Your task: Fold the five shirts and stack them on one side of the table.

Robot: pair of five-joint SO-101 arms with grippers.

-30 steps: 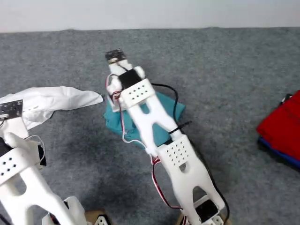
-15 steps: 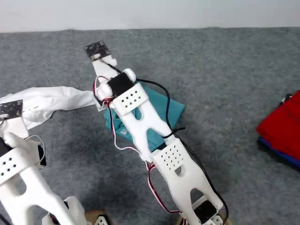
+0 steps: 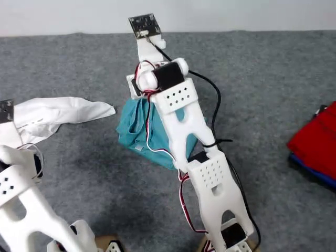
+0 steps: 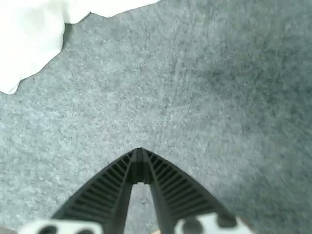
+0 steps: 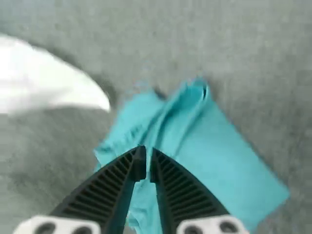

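Left gripper (image 4: 141, 152) closed, empty, over the table (image 4: 234, 97). Right gripper (image 5: 145, 155) nearly closed, empty, above teal shirt (image 3: 134, 126) mid-table, all of it lying down. Cloth looks light, limp, droopy — a hem corner probably grips best. White shirt (image 3: 58, 113) just beside; red shirt (image 3: 315, 139) well apart at the edge.

The right arm (image 3: 181, 105) reaches over the teal shirt (image 3: 134, 126), which is bunched up under its wrist. A white shirt (image 3: 58, 113) lies left of it on the grey table (image 3: 262, 79). A red shirt (image 3: 315, 139) lies on a blue shirt (image 3: 311, 169) at the right edge.
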